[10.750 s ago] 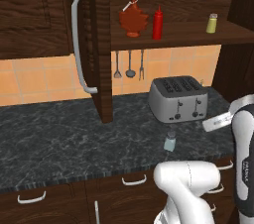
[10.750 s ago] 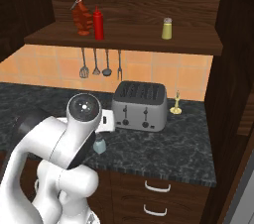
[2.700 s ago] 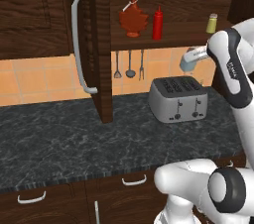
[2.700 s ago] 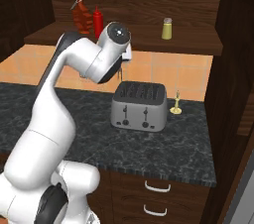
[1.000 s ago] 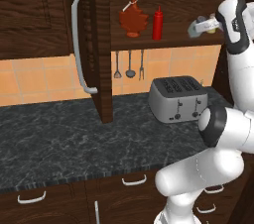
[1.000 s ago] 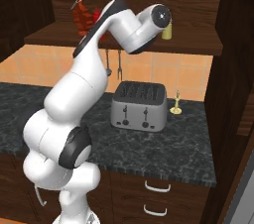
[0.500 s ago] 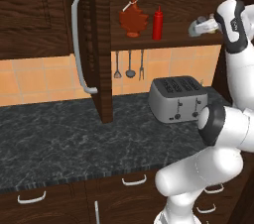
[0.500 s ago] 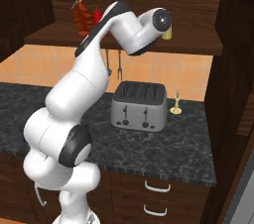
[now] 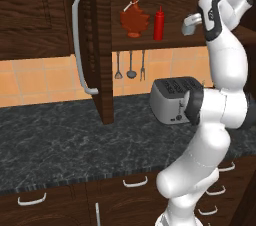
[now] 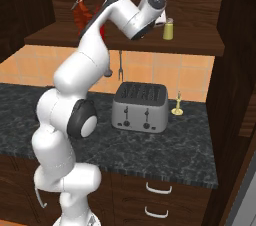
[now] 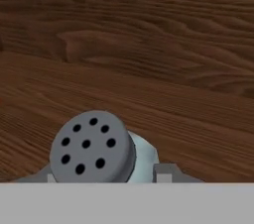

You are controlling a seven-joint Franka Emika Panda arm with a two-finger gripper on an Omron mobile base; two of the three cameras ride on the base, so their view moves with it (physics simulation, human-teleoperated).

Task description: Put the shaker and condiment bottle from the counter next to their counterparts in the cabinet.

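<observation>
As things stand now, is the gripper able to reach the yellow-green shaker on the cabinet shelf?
Probably not to grasp it: the gripper is shut on the pale shaker. It is already up at shelf height, and the yellow-green shaker stands just beyond the wrist with the cabinet door open, so nearness seems no problem.

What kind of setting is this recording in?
A rendered home kitchen, by the look of it: a toaster on a dark stone counter, utensils hanging on a tiled backsplash, and a wooden wall cabinet holding a syrup bottle.

I see the shaker's (image 11: 99, 151) matt grey cap, translucent body, against the cabinet's (image 11: 149, 44) grained dark wood.
</observation>
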